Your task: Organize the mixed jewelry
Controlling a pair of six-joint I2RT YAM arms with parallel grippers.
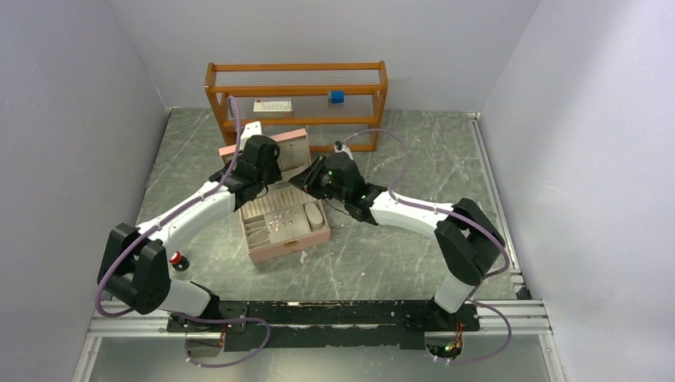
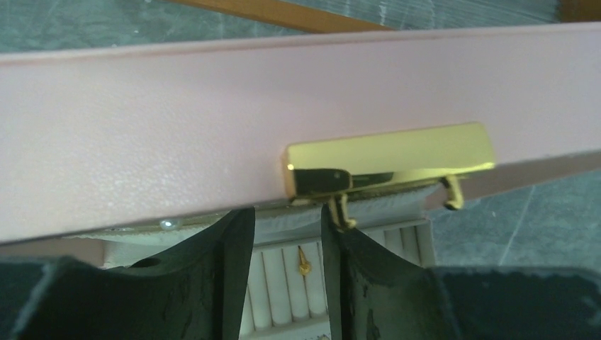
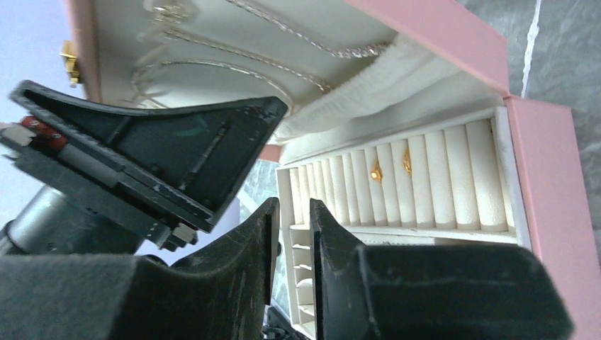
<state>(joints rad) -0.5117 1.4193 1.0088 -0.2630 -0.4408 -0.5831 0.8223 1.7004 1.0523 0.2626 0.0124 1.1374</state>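
A black rail (image 1: pixel 318 312) at the near edge carries both arms, which are white shells with black joints and looped purple cables. Just ahead of the left base, a small black cylinder (image 1: pixel 177 259) with a red cap stands on the desk (image 1: pixel 398 255), a grey-green slab veined like marble.

Mid-desk sits the open box (image 1: pixel 275 249), pink with a fine leather grain and lined in cream. The jewelry (image 1: pixel 276 223) is inside it. Tiny glinting specks lie in the tray's cells and two small gold pieces (image 3: pixel 375 170) are tucked between the padded ring rolls (image 3: pixel 439 177). Thin chains (image 3: pixel 234 67) are strung across the inside of the lid (image 1: pixel 293 151), above a ruched cream pocket (image 3: pixel 368 85).

The right jaws, black and rough-moulded, sit high at the box's far corner on their own side, pointing across the tray. They stand a narrow slit apart, with nothing seen in the slit.

The left jaws are at the lid's free edge, spread partway, pinching nothing. The rolls and one gold piece show through their gap. Just past their tips the lid's edge carries a polished gold clasp (image 2: pixel 390 159), a rectangular bar with two small hooks. One hook is beside a fingertip; whether they touch I cannot tell. A pearl-like bead (image 2: pixel 168 224) glints under the lid's edge.

Farthest back stands an orange-brown wooden rack (image 1: pixel 296 76) with ribbed pale shelves, holding a blue cube (image 1: pixel 337 96) and a flat card (image 1: pixel 273 105).
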